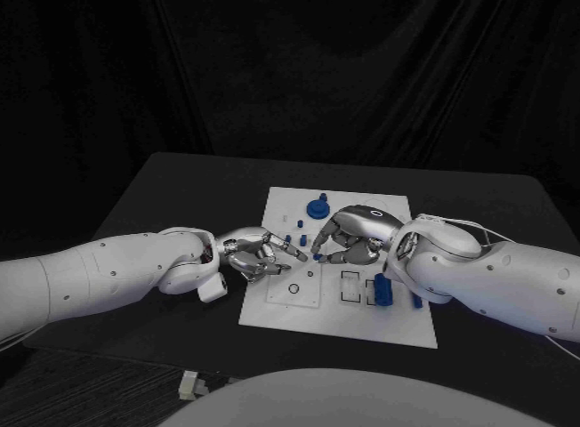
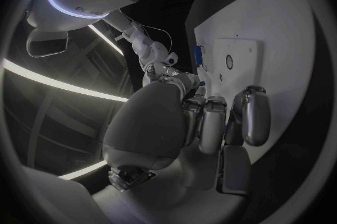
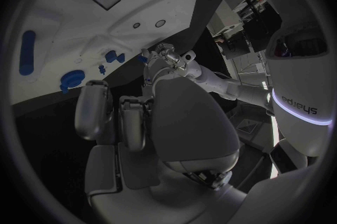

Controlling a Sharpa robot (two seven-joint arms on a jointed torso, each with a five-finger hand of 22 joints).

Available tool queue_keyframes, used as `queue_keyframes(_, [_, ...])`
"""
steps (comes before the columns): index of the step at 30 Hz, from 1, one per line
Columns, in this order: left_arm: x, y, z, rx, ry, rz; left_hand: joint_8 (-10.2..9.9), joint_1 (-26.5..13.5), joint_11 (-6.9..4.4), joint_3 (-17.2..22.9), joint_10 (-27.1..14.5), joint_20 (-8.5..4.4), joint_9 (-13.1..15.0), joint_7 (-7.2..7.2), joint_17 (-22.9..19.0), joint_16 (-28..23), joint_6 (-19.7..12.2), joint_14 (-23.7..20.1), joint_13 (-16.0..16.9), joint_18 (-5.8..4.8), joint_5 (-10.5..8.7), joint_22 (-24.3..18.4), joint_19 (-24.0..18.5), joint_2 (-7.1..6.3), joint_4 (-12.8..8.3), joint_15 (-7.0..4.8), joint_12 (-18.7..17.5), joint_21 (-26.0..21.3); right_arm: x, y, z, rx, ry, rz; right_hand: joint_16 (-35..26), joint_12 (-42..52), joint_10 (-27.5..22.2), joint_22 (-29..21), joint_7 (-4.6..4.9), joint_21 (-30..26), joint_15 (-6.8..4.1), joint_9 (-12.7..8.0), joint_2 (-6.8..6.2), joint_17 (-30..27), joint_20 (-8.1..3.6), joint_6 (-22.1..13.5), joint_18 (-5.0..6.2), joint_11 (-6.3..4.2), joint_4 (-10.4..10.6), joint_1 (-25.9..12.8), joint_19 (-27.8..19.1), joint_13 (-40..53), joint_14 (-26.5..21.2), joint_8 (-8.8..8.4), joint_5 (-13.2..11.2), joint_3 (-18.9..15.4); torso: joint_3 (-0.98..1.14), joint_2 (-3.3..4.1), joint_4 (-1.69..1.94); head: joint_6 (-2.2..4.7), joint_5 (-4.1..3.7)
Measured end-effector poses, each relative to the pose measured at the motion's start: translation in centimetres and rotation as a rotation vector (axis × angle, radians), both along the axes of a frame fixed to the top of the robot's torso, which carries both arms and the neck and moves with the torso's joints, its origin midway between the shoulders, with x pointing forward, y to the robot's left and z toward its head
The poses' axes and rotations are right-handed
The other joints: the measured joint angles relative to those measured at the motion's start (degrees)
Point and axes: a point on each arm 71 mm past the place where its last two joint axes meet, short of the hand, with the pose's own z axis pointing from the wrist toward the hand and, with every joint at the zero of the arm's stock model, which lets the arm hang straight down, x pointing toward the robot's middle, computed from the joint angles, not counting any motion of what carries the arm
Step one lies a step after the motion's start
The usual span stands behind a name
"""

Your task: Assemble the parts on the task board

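In the head view, mid-frame, the left hand and right hand curl their fingers over the white task board, small blue parts above them; the right wrist view shows parts left of loosely bent fingers; the right hand pinches a small blue piece.

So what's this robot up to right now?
It is working over a white task board on a black table, where small blue parts go together. Both hands meet over the middle of the board: the left hand reaches in from one side, the right hand from the other, fingers curled down near some small blue pieces. The right hand holds a small blue piece between its fingertips; the left hand holds nothing. A round blue part stands at the far edge, and a long blue part nearer the robot.
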Motion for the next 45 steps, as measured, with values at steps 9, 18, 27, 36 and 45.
queue_keyframes(9, [0.0, -0.1, 0.0, 0.001, -0.008, 0.007, 0.0, -0.7, 0.18, -1.8, -0.1, 0.41, 0.2, 0.63, 0.0, 0.0, -0.2, 0.0, 0.0, 0.00, -11.63, 0.0, -0.4, -0.16, -0.3, 0.00, 0.0, -0.8, -0.2, 0.2, 0.0, 0.038, 0.053, 0.001, 0.0, 0.0, 0.0, 0.0, 0.00, 0.0, 0.21, -0.1, 0.00, 0.0, 0.00, 0.0, 0.00, 0.00, 0.0, 0.0, 0.0, 0.0, -0.2, -0.33, 0.2, 0.0, 0.00, 0.01, 0.00, 0.00, 0.15])
queue_keyframes(18, [0.0, -0.2, 0.1, -0.004, -0.025, 0.017, 0.2, -0.7, 0.41, -4.8, 0.0, 0.41, 0.3, 0.83, 0.0, 0.0, 0.2, -0.2, 0.0, -0.01, -20.63, 0.0, -0.4, -0.14, -0.9, 0.22, -1.1, -1.1, -0.3, 0.2, 0.0, 0.054, 0.101, -0.004, 0.0, 0.0, 0.1, 0.0, 0.21, 0.0, 0.37, -0.2, 0.00, 0.0, 0.21, -0.2, 0.00, 0.12, 0.0, 0.0, -0.2, 0.0, -0.1, -0.33, 0.2, 0.0, 0.01, 0.01, 0.00, 0.00, 0.16])
queue_keyframes(27, [0.0, -0.4, 0.4, -0.030, -0.049, 0.019, 0.2, 1.8, -0.85, -6.6, 0.0, -0.04, 0.3, -1.39, 0.0, 0.0, 0.1, -0.1, 0.0, -0.02, -21.91, 0.0, 0.0, -1.25, -2.7, -0.52, -1.1, -1.1, -0.3, 0.3, -0.1, 0.065, 0.137, -0.009, 0.0, 0.0, 0.2, 0.0, 0.21, 0.0, 0.37, -0.2, 0.00, 0.0, 0.21, -0.2, 0.00, 0.16, 0.0, 0.0, -0.2, 0.0, -0.1, -0.33, 0.2, 0.0, 0.01, 0.01, 0.00, 0.00, 0.30])
queue_keyframes(36, [0.0, -0.7, 0.5, -0.044, -0.056, 0.014, 0.7, 2.6, -1.75, -7.1, 0.1, -0.95, 0.6, -3.40, 0.0, 0.0, 1.8, -0.1, 0.0, -0.03, -21.19, 0.0, 0.1, -1.13, -3.3, -1.34, -1.1, -1.4, -0.4, 0.7, -0.2, 0.072, 0.159, -0.003, 0.0, 0.0, 0.0, 0.0, 0.21, -0.3, 0.37, -0.2, 0.00, 0.0, 0.21, -0.2, 0.00, 0.37, 0.0, 0.0, -0.2, 0.0, -0.1, -0.33, 0.4, 0.0, 0.00, 0.01, 0.00, 0.00, 0.51])
queue_keyframes(45, [0.0, -1.1, 0.4, -0.050, -0.051, 0.003, 1.1, 2.8, -1.96, -7.3, -0.1, -1.24, 0.8, -4.01, 0.0, 0.0, 3.4, 0.1, 0.0, -0.03, -20.98, 0.0, 0.0, -0.94, -3.4, -1.54, -1.1, -1.4, -0.5, 1.2, -0.1, 0.079, 0.168, 0.007, 0.0, 0.0, 0.0, 0.0, 0.41, -0.3, 0.73, -0.3, 0.00, 0.0, 0.42, -0.4, 0.00, 0.37, -0.2, 0.0, -0.4, 0.0, -0.1, -0.33, 0.4, 0.2, 0.01, 0.01, 0.00, 0.00, 0.52])
